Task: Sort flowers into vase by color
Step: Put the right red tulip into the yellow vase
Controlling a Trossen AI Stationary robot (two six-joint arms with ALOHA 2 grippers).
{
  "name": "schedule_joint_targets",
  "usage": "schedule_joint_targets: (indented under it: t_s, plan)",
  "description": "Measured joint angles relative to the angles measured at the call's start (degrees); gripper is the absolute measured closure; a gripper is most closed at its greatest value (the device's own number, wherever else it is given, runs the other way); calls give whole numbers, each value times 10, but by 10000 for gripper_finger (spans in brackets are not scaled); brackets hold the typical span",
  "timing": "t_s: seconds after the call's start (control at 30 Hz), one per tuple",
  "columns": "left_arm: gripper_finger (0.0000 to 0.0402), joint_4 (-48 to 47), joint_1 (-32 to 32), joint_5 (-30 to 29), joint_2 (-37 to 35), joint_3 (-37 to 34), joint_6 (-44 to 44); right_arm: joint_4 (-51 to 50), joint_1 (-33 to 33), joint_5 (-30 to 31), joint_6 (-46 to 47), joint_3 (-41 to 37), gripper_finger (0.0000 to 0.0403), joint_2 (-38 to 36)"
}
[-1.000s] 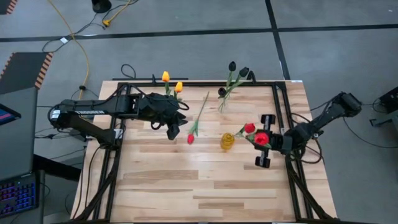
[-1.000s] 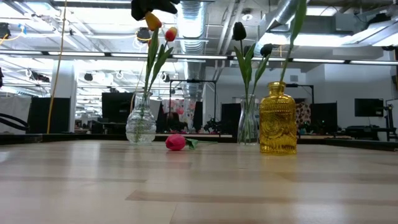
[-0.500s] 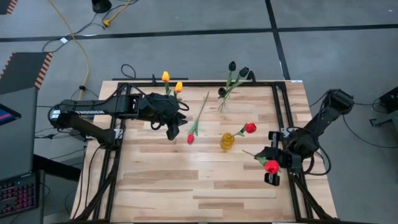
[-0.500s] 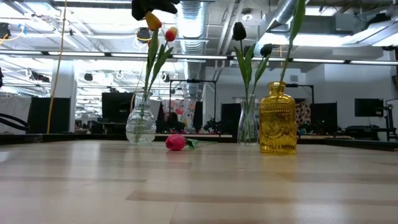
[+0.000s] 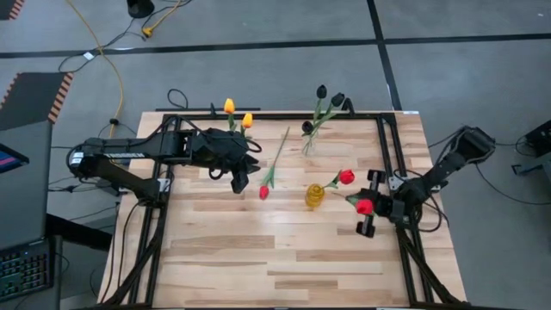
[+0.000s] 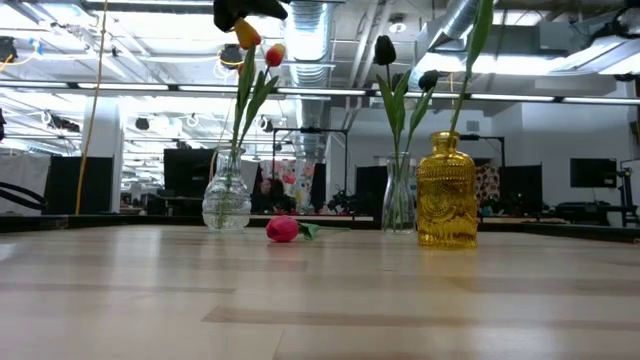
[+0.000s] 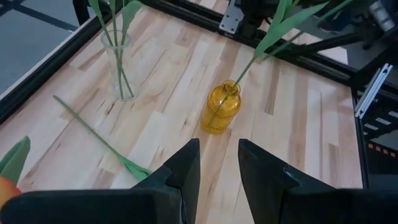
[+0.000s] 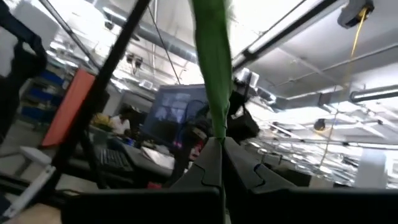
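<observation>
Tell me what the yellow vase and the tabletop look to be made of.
Yellow vase: likely amber-tinted glass, glossy and embossed; light glows through it. Tabletop: pale wood planks, visible grain and seams, smooth satin finish.

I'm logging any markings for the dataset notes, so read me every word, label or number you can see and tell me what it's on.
White lettering on the left arm: too small to read.
Screen glow at the monitor beside the table: no legible text.
Yellow vase, clear vases, flowers, table: no text visible.
Room behind the table in the low view: signs and screens too blurred to read.
</observation>
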Motion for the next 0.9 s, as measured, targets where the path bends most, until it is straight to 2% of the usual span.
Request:
schedule_joint_targets:
  t_s: [0.2,0.37,0.9]
  plan:
    - [306,14,0,-2,0,0,0,0,-89,-81,88,-8,376,6]
    - [306,20,0,-5,0,0,0,-19,-141,-102,121,-8,375,7]
    - [306,22,0,-7,0,0,0,-62,-201,-185,193,-8,374,7]
